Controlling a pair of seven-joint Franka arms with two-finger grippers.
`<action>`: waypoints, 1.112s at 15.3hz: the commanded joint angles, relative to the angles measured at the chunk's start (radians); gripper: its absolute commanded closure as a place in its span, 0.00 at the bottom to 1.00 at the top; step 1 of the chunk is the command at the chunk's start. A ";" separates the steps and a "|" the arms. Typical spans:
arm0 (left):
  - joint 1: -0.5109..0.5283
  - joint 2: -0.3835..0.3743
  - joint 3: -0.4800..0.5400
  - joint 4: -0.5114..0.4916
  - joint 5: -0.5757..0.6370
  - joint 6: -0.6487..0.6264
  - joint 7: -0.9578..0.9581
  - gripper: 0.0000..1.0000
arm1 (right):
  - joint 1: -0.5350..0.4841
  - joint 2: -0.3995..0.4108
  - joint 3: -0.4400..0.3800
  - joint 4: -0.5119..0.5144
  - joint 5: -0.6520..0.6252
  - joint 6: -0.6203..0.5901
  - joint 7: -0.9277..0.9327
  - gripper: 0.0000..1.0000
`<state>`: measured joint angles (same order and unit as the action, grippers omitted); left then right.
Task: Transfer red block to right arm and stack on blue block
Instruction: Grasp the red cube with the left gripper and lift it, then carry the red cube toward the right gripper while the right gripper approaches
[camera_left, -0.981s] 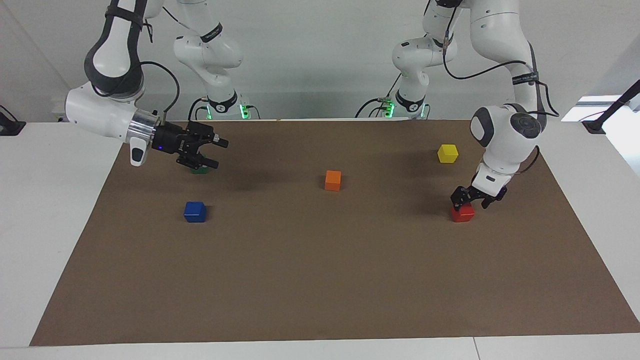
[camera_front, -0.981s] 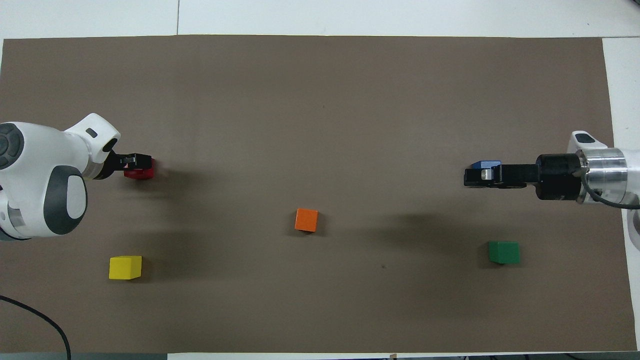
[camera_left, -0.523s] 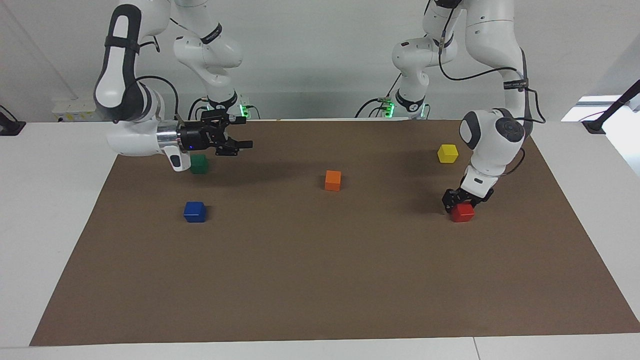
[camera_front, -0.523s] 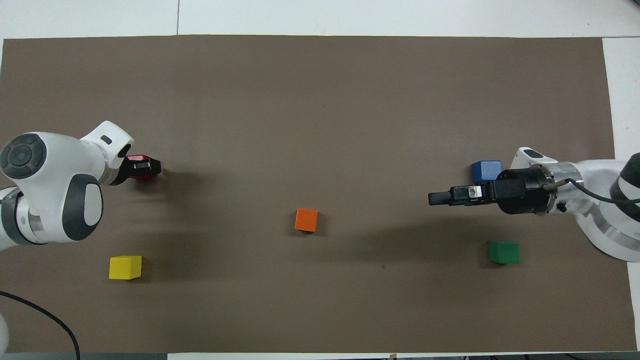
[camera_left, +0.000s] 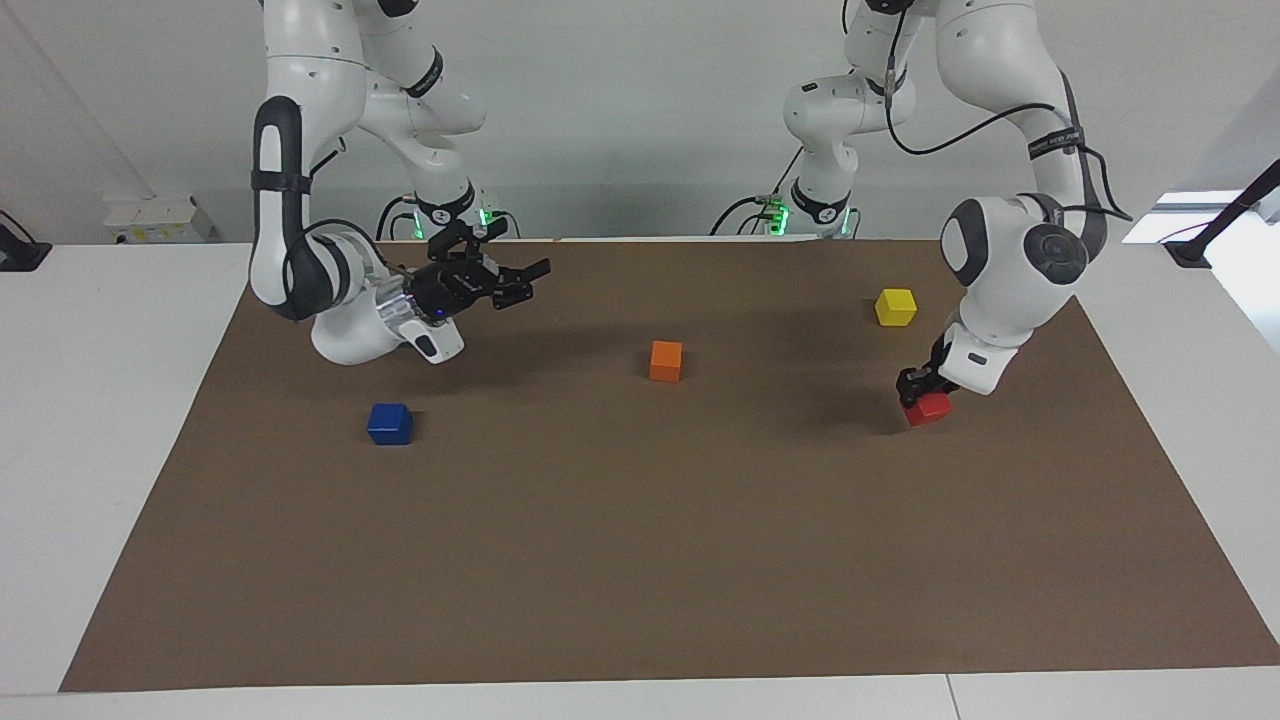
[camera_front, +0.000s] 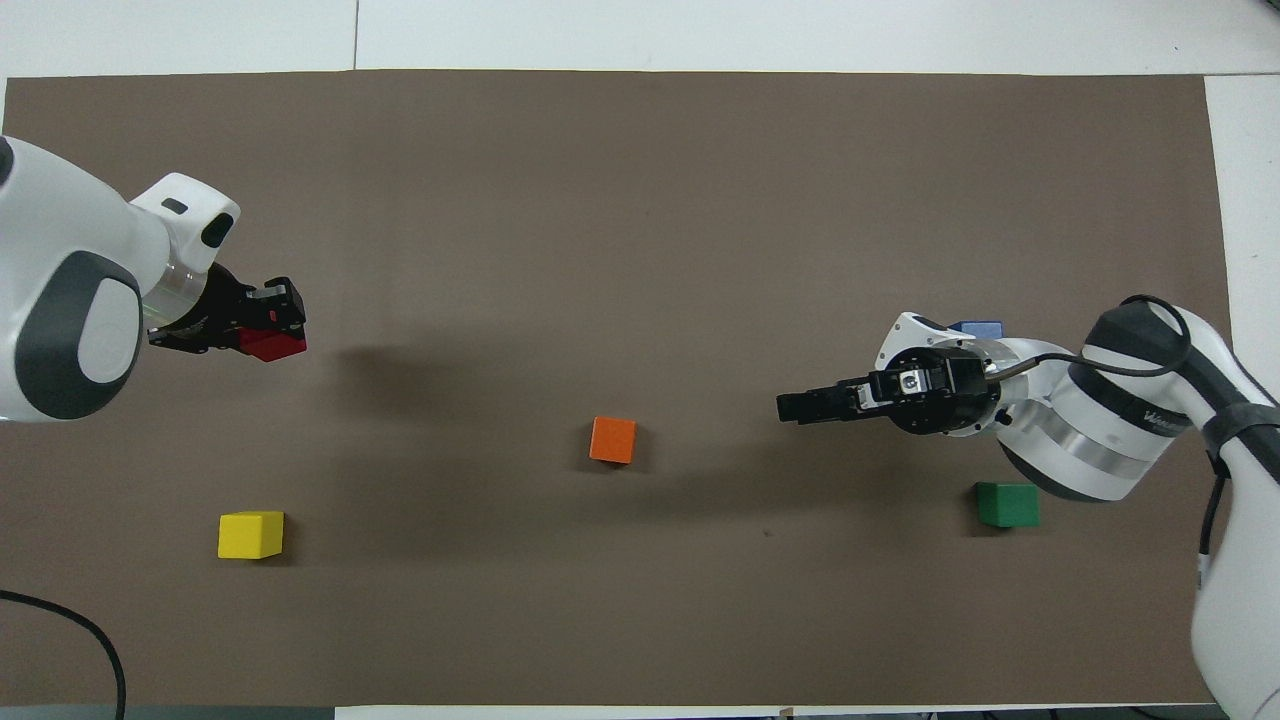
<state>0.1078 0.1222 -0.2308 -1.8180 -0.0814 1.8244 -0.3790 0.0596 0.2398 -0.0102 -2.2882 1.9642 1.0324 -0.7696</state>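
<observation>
Yellow block (camera_left: 895, 306): the cube nearest the robots at the left arm's end of the brown mat (camera_left: 640, 560); it plays no part, so the lift should pass clear of it.
Right gripper (camera_left: 520, 276): in the air over the mat on the right arm's side, pointing toward the middle, fingers spread wide and empty, ready to receive.
Green block (camera_front: 1007, 504): lies under the right arm's wrist, hidden in the facing view.
Orange block (camera_left: 666, 360): mid-table, under the likely handover path; the red cube should be carried high enough to clear it.
Left gripper (camera_left: 921, 388): at the left arm's end, fingers clamped on the red block (camera_left: 929, 408).
Red block: tilted in the grip, with its shadow showing beside it on the mat, so it looks well off the surface; it sits at the fingertips.
Step in hand: raising the cube for the handover; I judge a slow, level lift is best, leaving two faces free for the other gripper.
Risk: a corner grip may let the cube twist or slip.
Blue block (camera_left: 389, 423): farthest out on the right arm's side, resting on the mat with a bare top.
</observation>
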 joint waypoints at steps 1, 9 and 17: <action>-0.016 -0.139 -0.033 0.059 -0.167 -0.143 -0.221 1.00 | 0.064 0.035 0.001 -0.020 0.122 -0.069 -0.025 0.00; -0.020 -0.266 -0.178 0.097 -0.489 -0.241 -1.112 1.00 | 0.172 0.088 0.007 -0.037 0.246 -0.078 0.010 0.00; -0.112 -0.347 -0.258 -0.064 -0.574 0.050 -1.623 1.00 | 0.246 0.122 0.007 -0.043 0.309 -0.029 0.035 0.00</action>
<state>0.0235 -0.1506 -0.4967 -1.7718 -0.6130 1.7990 -1.9520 0.3062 0.3741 -0.0066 -2.3244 2.2410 0.9702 -0.7511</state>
